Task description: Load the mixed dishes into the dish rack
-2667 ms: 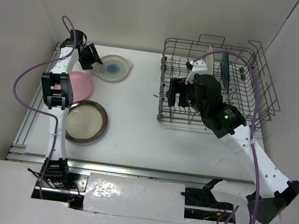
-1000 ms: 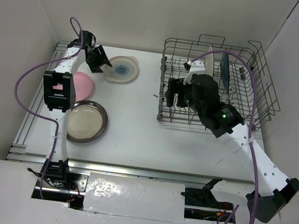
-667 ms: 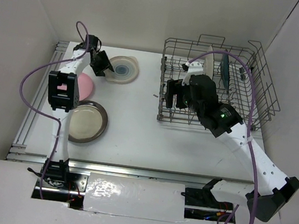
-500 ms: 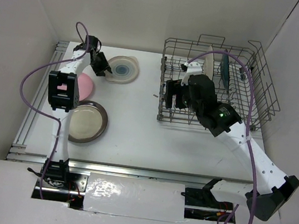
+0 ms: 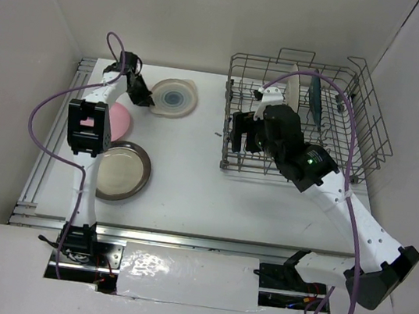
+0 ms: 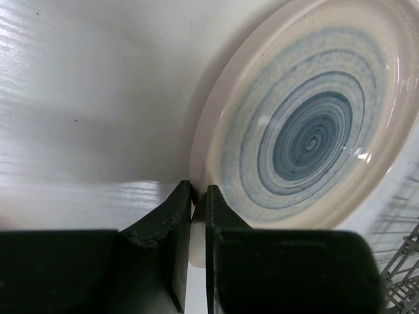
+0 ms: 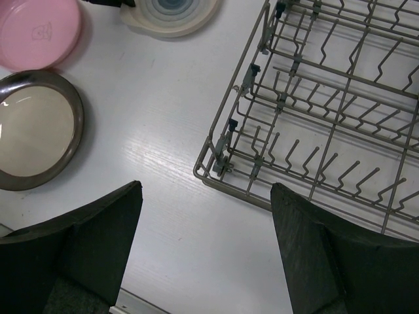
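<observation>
plates: three lie on the left of the desk (image 5: 190,178) and two stand in the rack (image 5: 346,138). nearest is the brown-rimmed plate (image 5: 121,169). behind it is the pink plate (image 5: 120,118), partly under the left arm (image 5: 86,127). farthest is the blue-centre plate (image 5: 175,98), close to the desk's far edge.

over the last second the left jaws have narrowed from wide to a pinch on that plate's left rim. the wrist view shows the rim caught between the two fingers (image 6: 177,222). whether the rim has lifted off the desk i cannot tell. against the oldest frame this plate sits a little further right. the right jaws have stayed wide open with nothing between them, hanging over the rack's near left corner, and the right arm (image 5: 324,182) has barely moved.

a broad strip of bare desk runs between the three plates and the rack. the rack's near rows of tines are free. at its far side a pale plate (image 5: 293,75) and the teal plate (image 5: 313,100) stand upright, apart from each other. the rack's right side is near the right wall.
</observation>
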### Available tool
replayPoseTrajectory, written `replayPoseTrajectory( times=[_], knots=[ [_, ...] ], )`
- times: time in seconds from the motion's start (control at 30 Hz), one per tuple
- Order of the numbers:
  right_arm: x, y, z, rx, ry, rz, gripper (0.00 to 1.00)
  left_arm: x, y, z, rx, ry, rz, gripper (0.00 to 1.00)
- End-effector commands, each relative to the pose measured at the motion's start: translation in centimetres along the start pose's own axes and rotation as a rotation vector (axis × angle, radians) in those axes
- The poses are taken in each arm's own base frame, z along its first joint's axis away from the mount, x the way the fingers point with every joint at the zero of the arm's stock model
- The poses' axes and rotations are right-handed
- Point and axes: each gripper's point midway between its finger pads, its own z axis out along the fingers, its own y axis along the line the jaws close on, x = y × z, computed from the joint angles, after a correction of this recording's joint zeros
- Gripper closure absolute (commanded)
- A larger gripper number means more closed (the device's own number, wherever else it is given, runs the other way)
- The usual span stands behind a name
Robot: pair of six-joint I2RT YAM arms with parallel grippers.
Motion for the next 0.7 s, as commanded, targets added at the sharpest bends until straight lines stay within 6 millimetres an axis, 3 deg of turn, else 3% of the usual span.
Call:
replayPoseTrajectory(
  times=[0.0,0.17,0.2,0.3,0.5,0.67],
  knots=[
    [-2.1,0.3,-1.3,-0.005,-0.067,0.027,0.14,0.2,-2.0,-1.9,0.062,-0.007,0.050,1.00],
    [-2.0,0.9,-1.5,-0.026,-0.072,0.035,0.14,0.3,-2.5,-5.0,0.043,-0.039,0.103,1.00],
    [-2.0,1.2,-1.7,-0.035,-0.074,0.032,0.14,1.3,-3.9,-5.8,0.050,-0.040,0.140,1.00],
    [-1.8,1.8,-1.7,-0.050,-0.071,0.019,0.14,2.4,-4.6,-7.5,0.040,-0.031,0.178,1.00],
    [-1.3,3.8,-1.7,-0.110,-0.075,-0.047,0.15,5.4,-4.3,-10.7,-0.052,-0.034,0.222,1.00],
    [-0.5,6.1,-0.8,-0.186,-0.095,-0.165,0.15,7.1,-4.7,-13.9,-0.004,-0.021,0.237,1.00]
  ],
)
